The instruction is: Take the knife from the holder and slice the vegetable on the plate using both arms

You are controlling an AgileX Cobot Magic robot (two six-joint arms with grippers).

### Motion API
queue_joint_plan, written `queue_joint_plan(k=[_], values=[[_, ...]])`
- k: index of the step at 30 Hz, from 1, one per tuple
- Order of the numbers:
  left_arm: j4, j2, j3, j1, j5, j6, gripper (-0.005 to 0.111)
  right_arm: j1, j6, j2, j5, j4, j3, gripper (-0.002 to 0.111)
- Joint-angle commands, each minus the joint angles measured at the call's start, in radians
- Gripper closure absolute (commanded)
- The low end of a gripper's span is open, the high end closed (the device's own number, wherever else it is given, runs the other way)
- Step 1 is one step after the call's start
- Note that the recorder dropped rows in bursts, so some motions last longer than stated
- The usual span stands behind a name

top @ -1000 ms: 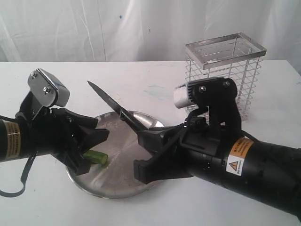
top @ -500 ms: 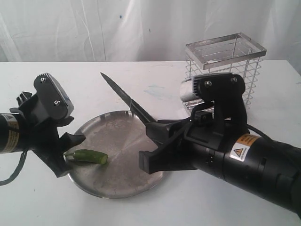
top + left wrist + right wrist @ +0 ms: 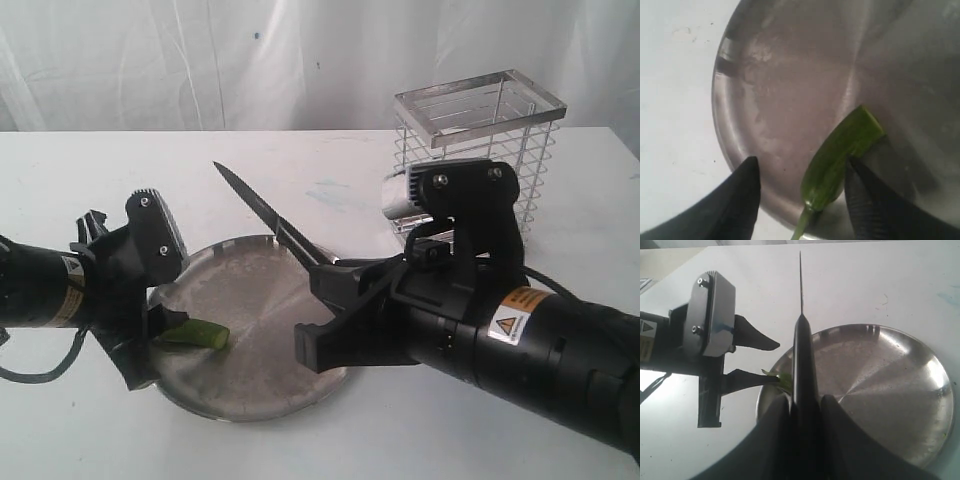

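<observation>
The green chili (image 3: 196, 335) lies at the left edge of the steel plate (image 3: 262, 300), stem end over the rim. My left gripper (image 3: 152, 335) is low at that rim and open. Its fingers straddle the chili's (image 3: 840, 150) stem half; one finger (image 3: 865, 195) lies against it and the other stands apart across the gap of the left gripper (image 3: 801, 162). My right gripper (image 3: 315, 310) is shut on the black knife (image 3: 265, 212), held above the plate with the blade pointing up and away to the far left. Seen from the right wrist, the knife (image 3: 804, 360) lines up over the chili (image 3: 785, 380).
The silver wire holder (image 3: 490, 150) stands behind the right arm at the back right, with no knife showing in it. The plate (image 3: 880, 375) sits on a white table, and a white curtain hangs behind.
My left gripper drew back to the left, then dropped low at the plate's rim, fingers now either side of the chili. The right gripper moved the knife slightly sideways and has since held still.
</observation>
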Motion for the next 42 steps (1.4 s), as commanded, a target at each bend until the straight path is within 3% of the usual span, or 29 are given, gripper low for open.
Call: queue_joint_plan(k=[1, 5, 7, 9, 15, 17, 20, 26, 29, 31, 35, 39, 42], values=[[0.021, 0.018, -0.004, -0.005, 0.004, 0.029, 0.051, -0.001, 0.005, -0.002, -0.009, 0.001, 0.002, 0.108], [-0.066, 0.002, -0.004, -0.005, -0.05, -0.069, 0.051, -0.001, 0.005, -0.002, -0.013, 0.0, 0.002, 0.108], [-0.13, -0.019, -0.004, -0.005, -0.148, -0.193, 0.051, -0.001, 0.005, -0.002, -0.015, 0.0, 0.002, 0.108], [-0.162, -0.044, -0.004, -0.005, -0.296, -0.29, 0.052, -0.001, 0.005, -0.002, -0.015, 0.0, 0.002, 0.108], [-0.176, -0.116, -0.004, -0.005, -0.951, -0.403, 0.053, -0.001, 0.005, -0.002, -0.015, 0.0, 0.002, 0.108], [-0.149, -0.162, -0.013, -0.019, -0.951, -0.461, 0.053, -0.001, 0.005, -0.002, -0.017, 0.0, 0.002, 0.108], [0.021, -0.238, -0.045, -0.027, -0.951, -0.474, 0.053, -0.001, 0.005, -0.003, -0.017, 0.0, 0.002, 0.108], [0.021, -0.296, -0.04, -0.025, -0.937, -0.332, 0.053, -0.001, 0.009, -0.021, -0.036, 0.003, 0.002, 0.108], [0.021, -0.296, -0.04, -0.025, -0.686, -0.211, 0.053, -0.001, 0.009, -0.035, -0.038, 0.003, 0.002, 0.108], [0.021, -0.296, -0.04, -0.025, -0.425, -0.102, 0.053, -0.001, 0.012, -0.052, -0.038, 0.003, 0.002, 0.108], [0.021, -0.296, -0.042, -0.025, 0.296, 0.022, 0.053, -0.001, 0.012, -0.086, -0.043, 0.003, 0.002, 0.108], [0.014, -0.3, -0.087, -0.025, 0.958, 0.014, 0.053, -0.001, 0.012, -0.109, -0.043, 0.003, 0.002, 0.108], [-0.284, -0.307, -0.138, -0.025, 1.24, 0.102, 0.053, -0.001, 0.012, -0.111, -0.062, 0.003, 0.002, 0.108]])
